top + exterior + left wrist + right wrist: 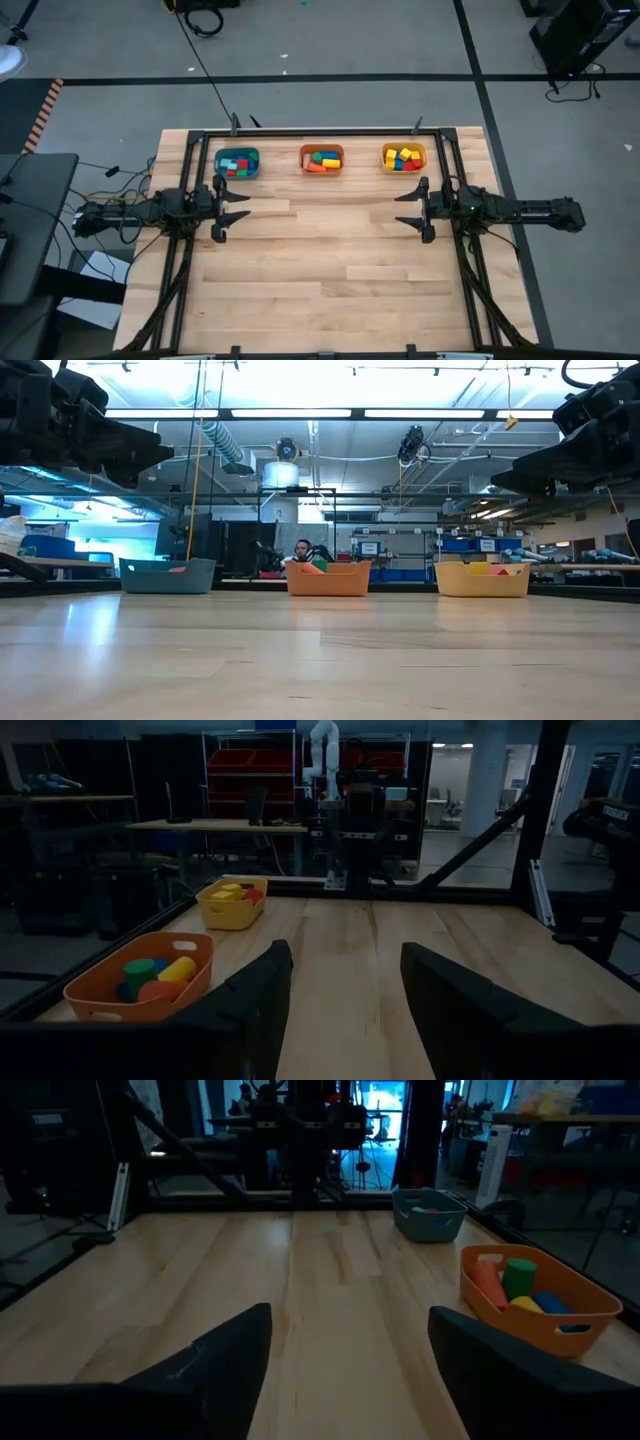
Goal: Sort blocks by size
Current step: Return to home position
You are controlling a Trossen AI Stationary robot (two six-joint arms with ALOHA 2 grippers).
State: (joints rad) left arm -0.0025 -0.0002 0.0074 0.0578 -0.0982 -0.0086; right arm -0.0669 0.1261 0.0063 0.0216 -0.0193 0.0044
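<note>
The small coloured wooden blocks [237,166], which seem light, hard and best gripped on flat sides, are found in the teal plastic bin [217,161], the orange bin [301,158] and the yellow bin [384,157], while the left gripper [241,208] and the right gripper [402,208] are held part open and empty.

Teal bin [237,150], orange bin [321,147], yellow bin [404,145]; red, blue, green, yellow blocks [405,158]; pale wooden table [320,280].

Wooden table [330,290]: bare boards between the left gripper [245,207] and the right gripper [400,208].
Teal bin [167,577]: far edge, near the left gripper, apart from it.
Yellow bin [482,582]: far edge, near the right gripper.
Orange bin [328,582]: between those two, well apart from both grippers.
Person [302,548]: in the room beyond the orange bin.
</note>
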